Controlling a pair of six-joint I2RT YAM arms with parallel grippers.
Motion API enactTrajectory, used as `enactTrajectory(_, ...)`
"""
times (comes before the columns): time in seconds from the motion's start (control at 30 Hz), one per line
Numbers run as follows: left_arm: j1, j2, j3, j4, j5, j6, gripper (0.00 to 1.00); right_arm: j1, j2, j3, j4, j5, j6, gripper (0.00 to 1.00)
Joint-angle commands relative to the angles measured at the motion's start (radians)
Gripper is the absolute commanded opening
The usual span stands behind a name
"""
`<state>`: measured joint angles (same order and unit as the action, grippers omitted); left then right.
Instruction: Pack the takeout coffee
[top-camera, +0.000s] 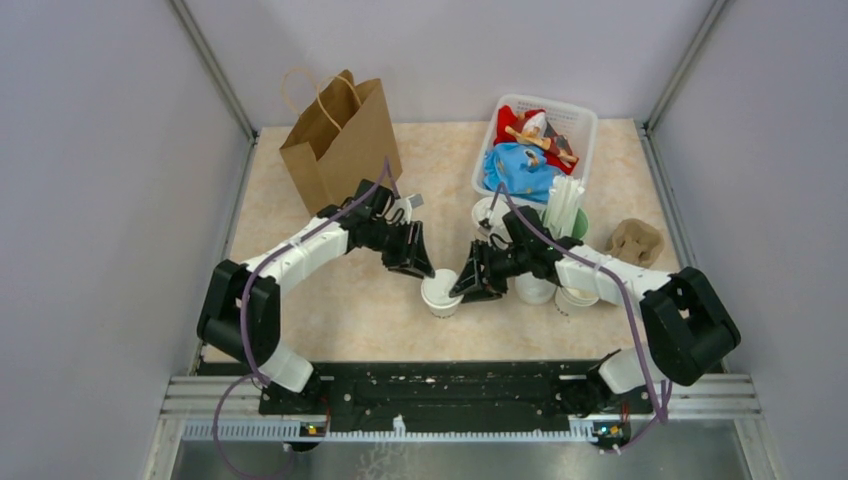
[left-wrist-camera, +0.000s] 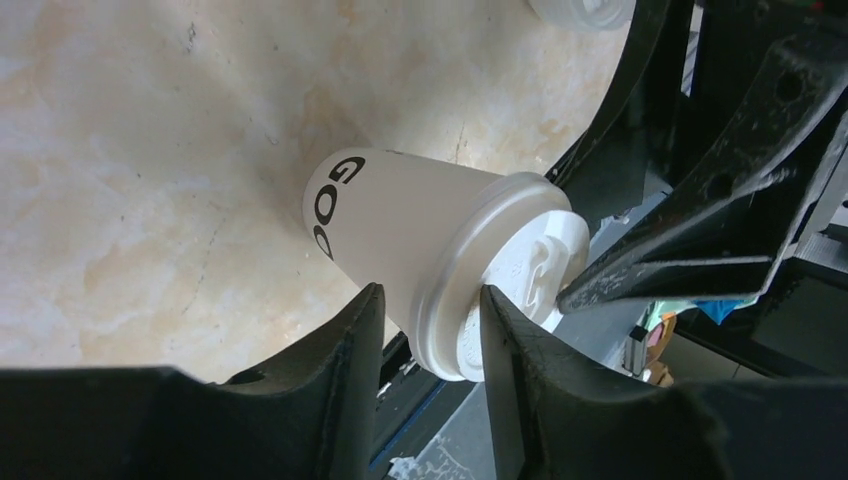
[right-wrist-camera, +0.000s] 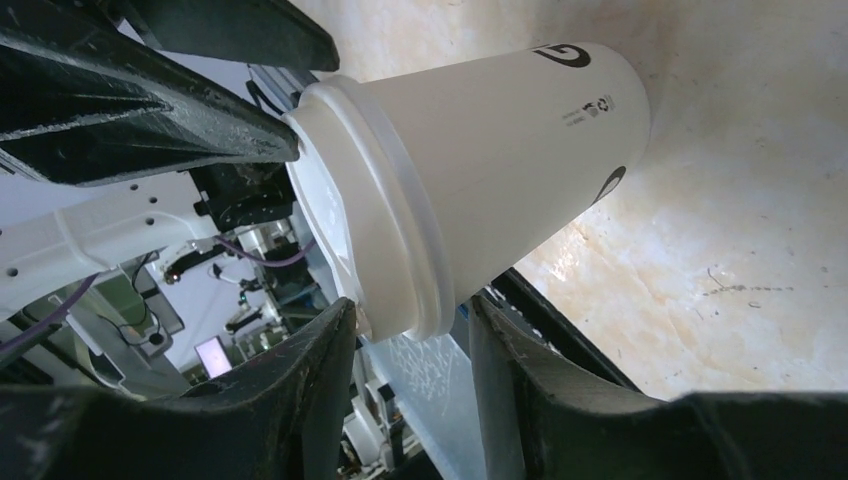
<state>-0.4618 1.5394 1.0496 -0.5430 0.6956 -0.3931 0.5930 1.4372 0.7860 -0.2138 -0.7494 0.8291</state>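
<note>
Opening around the takeout coffee (top-camera: 441, 293) rim together, left gripper (left-wrist-camera: 430, 296) and right gripper (right-wrist-camera: 412, 305) are leaving it standing upright

The takeout coffee (top-camera: 440, 293) stands upright on the table (top-camera: 340, 310) at centre front, between the two arms. The left gripper (top-camera: 422, 268) meets its top from the left and the right gripper (top-camera: 463, 286) from the right, each straddling the rim of the lid (left-wrist-camera: 530, 250). Behind and to the left, a paper bag (top-camera: 340, 145) stands near the back-left corner. Behind and to the right, a basket (top-camera: 585, 125) sits by the back wall, a heap of things in it. Just before the basket stand a bundle of straws (top-camera: 563, 205) and more cups (top-camera: 535, 290), beside the right arm. A cup carrier (top-camera: 637, 242) lies at the far right.
</note>
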Motion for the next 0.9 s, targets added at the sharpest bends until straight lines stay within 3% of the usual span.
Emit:
enactTrajectory(0.0, 0.001, 0.014, 0.075, 0.011, -0.034, 0.048, 0.51, 0.028, -0.038, -0.002, 0.031, 0.028, 0.047, 0.47)
enactTrajectory(0.2, 0.003, -0.066, 0.156, -0.155, -0.184, 0.098, 0.79, -0.019, -0.049, 0.093, -0.149, 0.028, -0.103, 0.71)
enactTrajectory(0.33, 0.003, -0.152, 0.107, -0.171, -0.142, 0.031, 0.90, -0.117, 0.002, 0.144, -0.192, -0.073, -0.208, 0.76)
enactTrajectory(0.5, 0.003, -0.215, -0.051, -0.059, 0.031, -0.103, 0.84, -0.127, 0.121, 0.259, -0.243, -0.152, -0.318, 0.72)
enactTrajectory(0.87, 0.001, -0.157, -0.137, -0.002, 0.064, -0.099, 0.66, -0.127, 0.217, 0.276, -0.189, -0.174, -0.321, 0.53)
